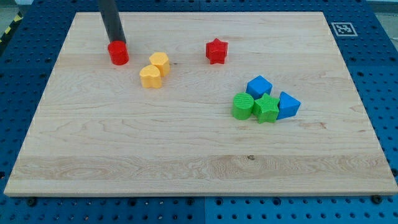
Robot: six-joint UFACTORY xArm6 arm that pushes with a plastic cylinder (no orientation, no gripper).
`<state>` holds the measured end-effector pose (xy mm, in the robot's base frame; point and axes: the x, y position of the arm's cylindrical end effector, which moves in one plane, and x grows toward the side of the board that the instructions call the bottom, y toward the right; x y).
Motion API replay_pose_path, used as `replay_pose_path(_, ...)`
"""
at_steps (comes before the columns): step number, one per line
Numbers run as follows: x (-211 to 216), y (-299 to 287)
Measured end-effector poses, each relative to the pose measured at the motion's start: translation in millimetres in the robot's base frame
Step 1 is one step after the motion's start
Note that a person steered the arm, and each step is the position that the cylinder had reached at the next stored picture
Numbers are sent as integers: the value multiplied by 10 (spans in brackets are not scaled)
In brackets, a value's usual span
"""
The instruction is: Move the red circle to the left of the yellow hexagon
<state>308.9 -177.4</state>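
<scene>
The red circle (pixel 118 53) lies near the board's top left. My tip (pixel 115 42) touches its upper edge, and the dark rod rises from there to the view's top. Two yellow blocks sit to the right of the red circle, touching each other: one (pixel 159 63) higher and one (pixel 150 76) lower and to the left. The higher one is the hexagon. The lower yellow block is a short gap to the right of and below the red circle.
A red star (pixel 216 51) lies at top centre. A cluster at the right holds a blue cube (pixel 259 86), a green cylinder (pixel 242 105), a green star (pixel 267 108) and a blue wedge-like block (pixel 288 105). The wooden board (pixel 186 155) rests on a blue table.
</scene>
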Motion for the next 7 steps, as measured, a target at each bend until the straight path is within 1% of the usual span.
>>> replay_pose_path(1, 50, -51)
replay_pose_path(2, 46, -449)
replay_pose_path(3, 106, -384)
replay_pose_path(4, 197, -33)
replay_pose_path(5, 290, 119)
replay_pose_path(6, 51, 119)
replay_pose_path(7, -469, 691)
